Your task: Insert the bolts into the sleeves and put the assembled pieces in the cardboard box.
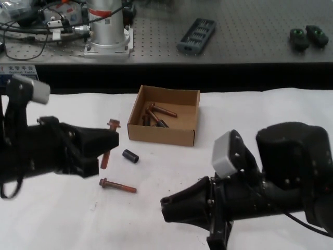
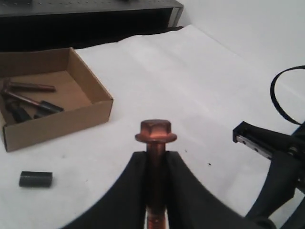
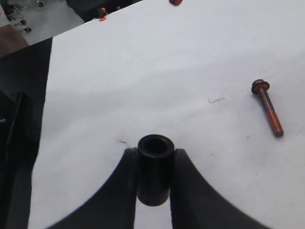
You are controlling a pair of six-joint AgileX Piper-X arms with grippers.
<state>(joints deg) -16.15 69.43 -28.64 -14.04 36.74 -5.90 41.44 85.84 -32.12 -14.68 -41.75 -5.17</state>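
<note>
The left gripper point(image 1: 106, 150) is holding 1 bolt point(image 1: 113, 124) near the cardboard box point(image 1: 161, 134), while 1 loose sleeve point(image 1: 130, 155) and 1 spare bolt point(image 1: 117, 185) are lying on the white sheet point(image 1: 244, 112).

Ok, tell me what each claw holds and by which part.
Left claw grips a bolt by its shank; right claw grips a sleeve around its side.

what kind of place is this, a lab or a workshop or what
Most likely a robotics lab: a perforated breadboard table with a metal post and loose cables stands behind a bench covered in a white sheet.
</note>
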